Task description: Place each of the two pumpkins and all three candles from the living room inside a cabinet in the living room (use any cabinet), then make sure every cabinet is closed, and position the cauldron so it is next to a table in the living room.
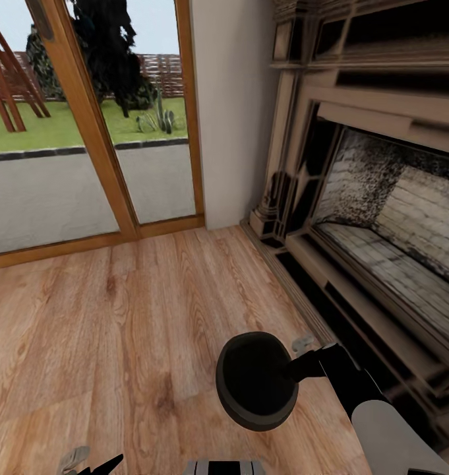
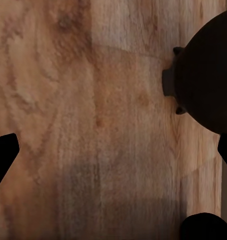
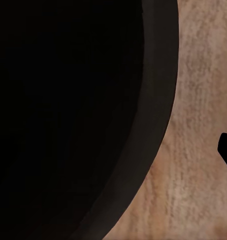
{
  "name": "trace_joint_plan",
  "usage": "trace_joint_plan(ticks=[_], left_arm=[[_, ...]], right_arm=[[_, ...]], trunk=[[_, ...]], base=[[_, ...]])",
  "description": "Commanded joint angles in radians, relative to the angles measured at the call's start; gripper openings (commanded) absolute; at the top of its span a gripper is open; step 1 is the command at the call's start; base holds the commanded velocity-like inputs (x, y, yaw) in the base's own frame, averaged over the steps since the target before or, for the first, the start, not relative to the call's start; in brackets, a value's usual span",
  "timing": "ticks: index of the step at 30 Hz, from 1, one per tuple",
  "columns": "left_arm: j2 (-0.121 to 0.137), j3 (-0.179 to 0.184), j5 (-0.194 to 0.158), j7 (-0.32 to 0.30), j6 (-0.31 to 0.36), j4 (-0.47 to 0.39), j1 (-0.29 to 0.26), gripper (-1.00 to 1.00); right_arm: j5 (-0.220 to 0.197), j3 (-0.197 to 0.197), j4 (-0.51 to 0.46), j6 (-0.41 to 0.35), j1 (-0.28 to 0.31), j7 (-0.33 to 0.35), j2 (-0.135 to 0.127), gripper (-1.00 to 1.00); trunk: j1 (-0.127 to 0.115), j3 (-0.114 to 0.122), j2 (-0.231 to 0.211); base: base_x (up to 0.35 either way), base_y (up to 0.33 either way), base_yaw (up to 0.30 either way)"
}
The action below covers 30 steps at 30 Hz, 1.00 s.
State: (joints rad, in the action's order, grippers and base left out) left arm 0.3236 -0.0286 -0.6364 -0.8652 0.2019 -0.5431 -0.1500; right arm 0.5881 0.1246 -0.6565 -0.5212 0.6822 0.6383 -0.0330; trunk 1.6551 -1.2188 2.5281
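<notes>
**Cauldron at the right arm's tip, beside the fireplace**

The cauldron (image 1: 257, 381) sits low in the head view, toward five o'clock of centre, over the wooden floor (image 1: 119, 316). The right gripper (image 1: 302, 365) meets its rim at the three o'clock side; whether its claw pinches the rim or merely touches it, I cannot tell. The fireplace (image 1: 376, 218) stands at two o'clock, the glass door (image 1: 86, 132) at eleven. The left gripper's (image 2: 113, 155) claw is spread wide above bare floor, the cauldron near it.
</notes>
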Motion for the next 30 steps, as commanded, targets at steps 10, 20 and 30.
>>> trace_joint_plan(ticks=[10,20,30], left_arm=[[0.0,-0.001,-0.008,-0.003,0.01,0.0,0.0,1.0],[0.0,-0.001,-0.008,-0.003,0.01,0.0,0.0,1.0],[0.015,-0.036,-0.057,-0.064,0.025,-0.016,-0.002,1.0]], right_arm=[[0.01,0.004,-0.002,-0.001,0.0,0.01,0.001,1.0],[0.011,0.006,-0.002,-0.002,0.0,0.008,0.001,1.0],[0.012,0.007,-0.002,-0.002,0.0,0.009,0.001,1.0]], trunk=[[0.0,-0.001,0.0],[0.003,-0.024,0.002],[0.004,-0.036,0.002]], base=[[0.116,0.0,0.0],[0.01,0.0,0.0],[0.0,0.0,0.0]])
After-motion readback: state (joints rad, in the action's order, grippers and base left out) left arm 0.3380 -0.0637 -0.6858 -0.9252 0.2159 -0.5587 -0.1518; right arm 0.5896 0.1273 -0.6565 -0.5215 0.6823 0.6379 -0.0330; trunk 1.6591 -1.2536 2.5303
